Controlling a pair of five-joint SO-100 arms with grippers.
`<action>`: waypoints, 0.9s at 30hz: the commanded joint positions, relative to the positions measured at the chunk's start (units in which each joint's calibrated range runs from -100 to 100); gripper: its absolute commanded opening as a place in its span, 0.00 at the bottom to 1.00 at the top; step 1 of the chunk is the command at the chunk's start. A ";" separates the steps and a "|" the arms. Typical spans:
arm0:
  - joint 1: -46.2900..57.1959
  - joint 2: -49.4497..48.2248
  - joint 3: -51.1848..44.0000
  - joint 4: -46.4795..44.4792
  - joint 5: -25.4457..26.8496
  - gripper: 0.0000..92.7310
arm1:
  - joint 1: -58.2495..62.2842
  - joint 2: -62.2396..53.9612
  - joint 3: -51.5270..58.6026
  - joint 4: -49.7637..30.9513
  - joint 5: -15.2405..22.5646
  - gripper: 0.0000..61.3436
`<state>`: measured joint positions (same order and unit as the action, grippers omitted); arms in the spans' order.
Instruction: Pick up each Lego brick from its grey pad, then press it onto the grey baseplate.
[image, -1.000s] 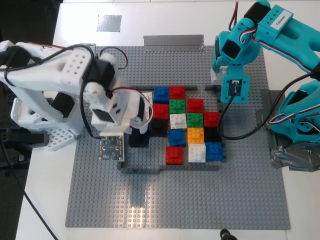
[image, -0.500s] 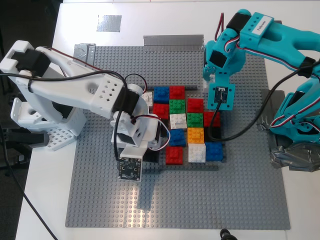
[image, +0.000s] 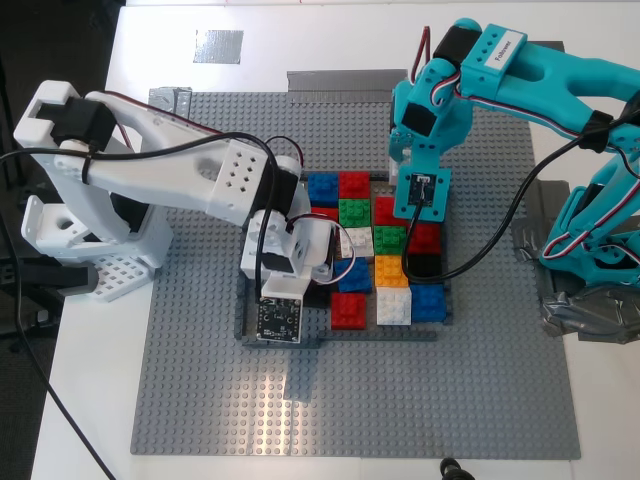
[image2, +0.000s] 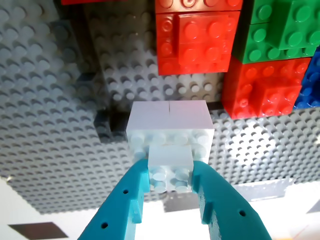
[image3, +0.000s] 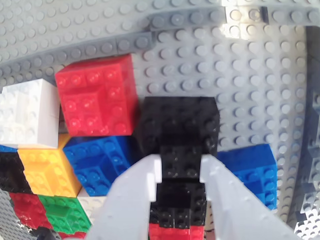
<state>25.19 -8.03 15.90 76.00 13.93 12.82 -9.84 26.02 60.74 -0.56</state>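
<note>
**Exterior view: two arms over the big grey plate, each with a brick**

The exterior view shows the grey baseplate (image: 200, 400) lying on the white counter (image: 90, 400). It is the biggest flat thing here. A patch of coloured bricks (image: 375, 245) sits packed close together in its middle.

My first gripper (image2: 170, 200) is the teal one. In the first wrist view the white brick (image2: 170, 170) sits right between its two fingers (image2: 127, 200), and the fingers are squeezed on it from both sides. The brick sits on a wider white block (image2: 170, 130) just in front of the fingertips. Red and green bricks lie a little further on.

My second gripper (image3: 180, 200) is the white one. In the second wrist view the black brick (image3: 181, 162) sits between its two fingers (image3: 135, 200), and they are squeezed on it too. It touches a bigger black block (image3: 177, 120) just in front. A red brick and a blue brick lie beside that block.

I count one white brick held and one black brick held. I count two arms. I can see one small grey pad (image: 218, 46), on the counter near the exterior view's top left, well apart from both grippers. There is one baseplate.
</note>
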 joint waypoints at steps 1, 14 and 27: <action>-0.71 -0.30 -2.58 -0.25 -1.25 0.00 | -1.39 -0.37 -3.40 -0.53 -0.59 0.00; -2.60 -0.12 -1.50 -2.93 -3.40 0.00 | -2.55 0.40 -5.56 -1.18 -0.98 0.00; -2.60 -0.12 -1.32 -2.77 -3.35 0.00 | -2.99 1.52 -6.38 -0.20 -0.39 0.19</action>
<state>22.83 -7.95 15.90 73.13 10.63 10.18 -7.69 24.18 60.10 -0.95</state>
